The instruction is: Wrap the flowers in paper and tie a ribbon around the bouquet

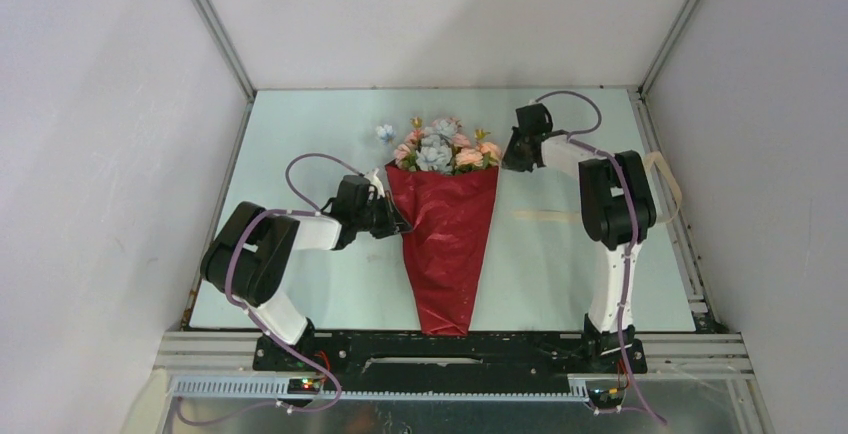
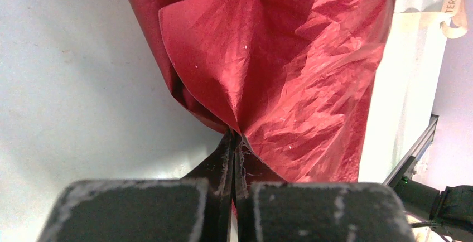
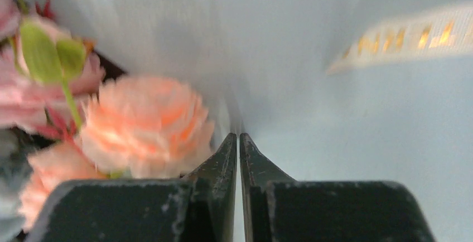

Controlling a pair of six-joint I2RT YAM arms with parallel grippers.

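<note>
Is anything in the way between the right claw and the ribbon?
Nothing visible. Only bare table lies between the right gripper and the ribbon; the flowers sit on its other side.

Left claw (image 2: 235, 139) pinched shut, elbow bent low, right claw (image 3: 239, 137) drawn together, arm stretched forward

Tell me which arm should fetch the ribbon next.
Right, probably. The ribbon lies on its side, and the right gripper looks empty beside the flowers; the left gripper is shut on the paper.
</note>
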